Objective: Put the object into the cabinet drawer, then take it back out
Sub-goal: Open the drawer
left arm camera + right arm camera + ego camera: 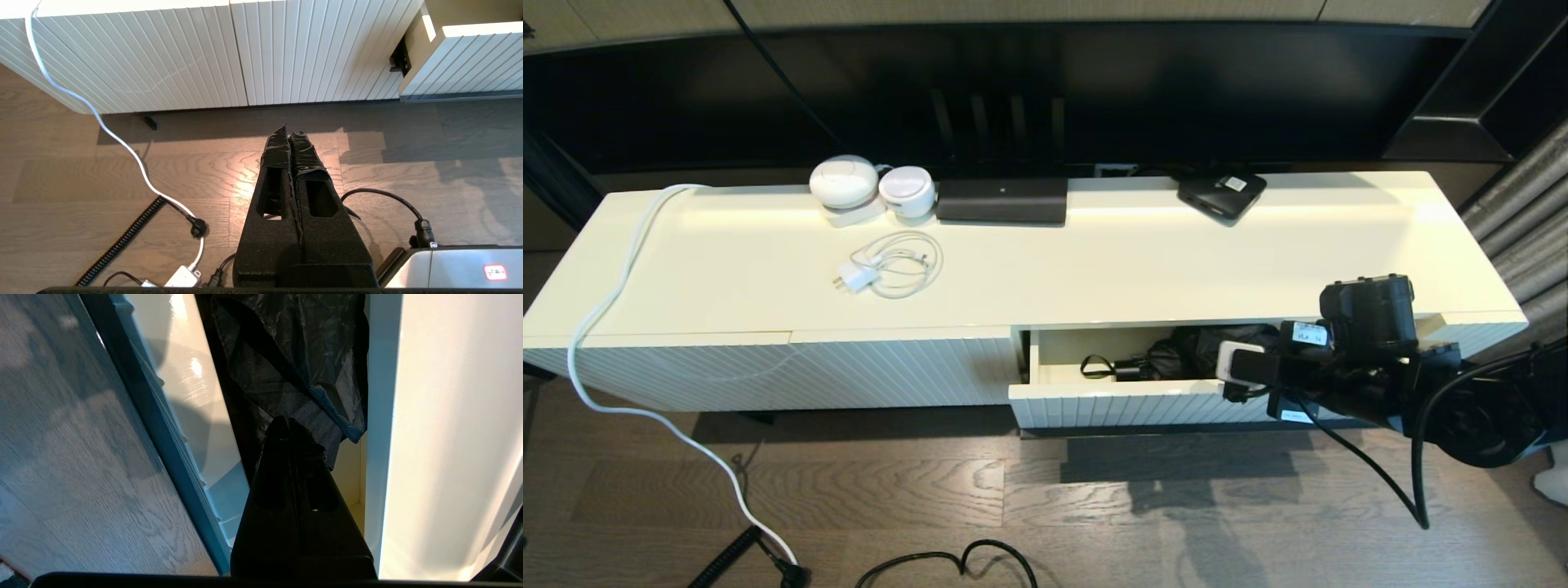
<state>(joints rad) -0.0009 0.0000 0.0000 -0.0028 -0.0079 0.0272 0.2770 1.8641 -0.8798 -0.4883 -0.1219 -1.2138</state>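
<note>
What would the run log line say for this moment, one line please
drawer: open | umbrella: lying inside drawer | right gripper: shut, at umbrella fabric, grip unclear | left gripper: shut, parked above floor

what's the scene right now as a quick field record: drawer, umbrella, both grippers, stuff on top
drawer: drawer pulled open, on the cabinet's right half
umbrella: black umbrella lying inside the drawer, handle end toward the left
right gripper: right gripper shut, over the open drawer at the umbrella fabric; a grip on it cannot be confirmed
left gripper: left gripper shut, parked low over the floor
cabinet top: white charger with coiled cable, black box with sticker
</note>
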